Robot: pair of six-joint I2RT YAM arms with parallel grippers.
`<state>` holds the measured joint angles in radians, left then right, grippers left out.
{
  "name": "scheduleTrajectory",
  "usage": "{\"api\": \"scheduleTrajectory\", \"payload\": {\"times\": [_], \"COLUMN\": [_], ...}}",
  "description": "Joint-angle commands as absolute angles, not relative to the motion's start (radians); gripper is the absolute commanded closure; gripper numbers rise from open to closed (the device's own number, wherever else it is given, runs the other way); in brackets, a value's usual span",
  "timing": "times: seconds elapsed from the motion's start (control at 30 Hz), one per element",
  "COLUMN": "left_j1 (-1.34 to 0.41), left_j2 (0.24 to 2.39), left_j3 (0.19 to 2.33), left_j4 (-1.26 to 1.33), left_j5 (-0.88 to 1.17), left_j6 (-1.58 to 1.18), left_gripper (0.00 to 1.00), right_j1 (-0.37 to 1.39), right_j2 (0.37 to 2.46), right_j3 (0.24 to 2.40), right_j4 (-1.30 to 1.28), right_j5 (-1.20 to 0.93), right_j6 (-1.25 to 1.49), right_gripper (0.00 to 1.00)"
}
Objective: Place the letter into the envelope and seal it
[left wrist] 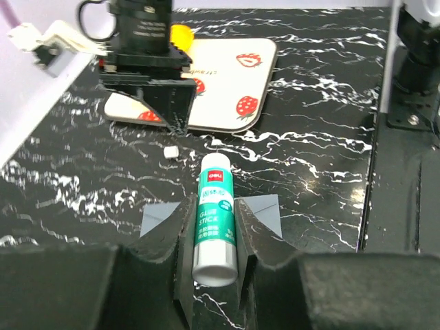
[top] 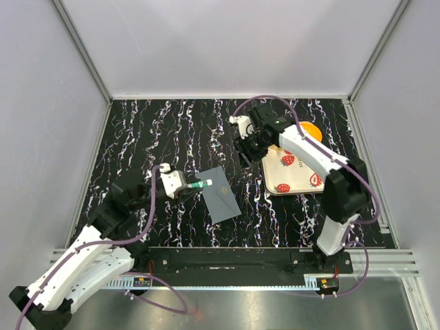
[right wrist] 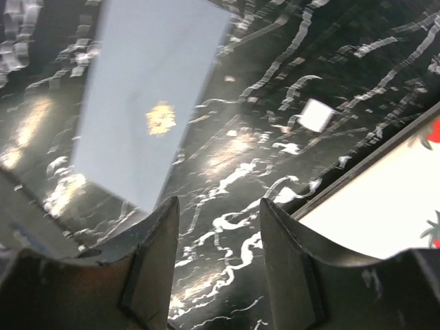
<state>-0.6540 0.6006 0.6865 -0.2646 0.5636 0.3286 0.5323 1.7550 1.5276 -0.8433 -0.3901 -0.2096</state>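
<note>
The light blue-grey envelope (top: pixel 222 195) lies flat on the black marbled tabletop, with a small gold spot (right wrist: pixel 161 118) on its face. My left gripper (top: pixel 194 185) is shut on a green-and-white glue stick (left wrist: pixel 216 220), whose tip points over the envelope's (left wrist: pixel 266 210) left part. My right gripper (top: pixel 246 152) hovers open and empty beyond the envelope's (right wrist: pixel 148 82) far right corner; in the right wrist view (right wrist: pixel 218 206) only tabletop shows between its fingers. The tan letter is not in view.
A cream strawberry-printed tray (top: pixel 294 172) lies right of the envelope, with an orange object (top: pixel 310 129) on its far part. A small white cap (left wrist: pixel 170 150) lies on the tabletop between envelope and tray (left wrist: pixel 227 103). It also shows in the right wrist view (right wrist: pixel 317 114).
</note>
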Motion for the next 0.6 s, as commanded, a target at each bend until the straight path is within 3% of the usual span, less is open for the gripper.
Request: {"api": "scheduleTrajectory", "payload": {"times": [0.0,0.3,0.57], "left_j1": [-0.563,-0.393,-0.39], "left_j2": [0.635,0.699,0.748], "left_j3": [0.681,0.698,0.742], "left_j4": [-0.193,-0.158,-0.142], "left_j5": [0.517,0.647,0.486], "left_j6": [0.089,-0.142,-0.319], "left_gripper": [1.0,1.0,1.0], "right_j1": [0.537,0.537,0.537], "right_j2": [1.833,1.922,2.0], "right_j3": [1.585,1.493,1.488], "right_j4": [-0.781,-0.624,-0.561], "right_j5": [-0.135,-0.048,-0.043], "right_j6": [-0.121,-0.057,-0.043], "right_gripper": [0.44,0.42,0.42]}}
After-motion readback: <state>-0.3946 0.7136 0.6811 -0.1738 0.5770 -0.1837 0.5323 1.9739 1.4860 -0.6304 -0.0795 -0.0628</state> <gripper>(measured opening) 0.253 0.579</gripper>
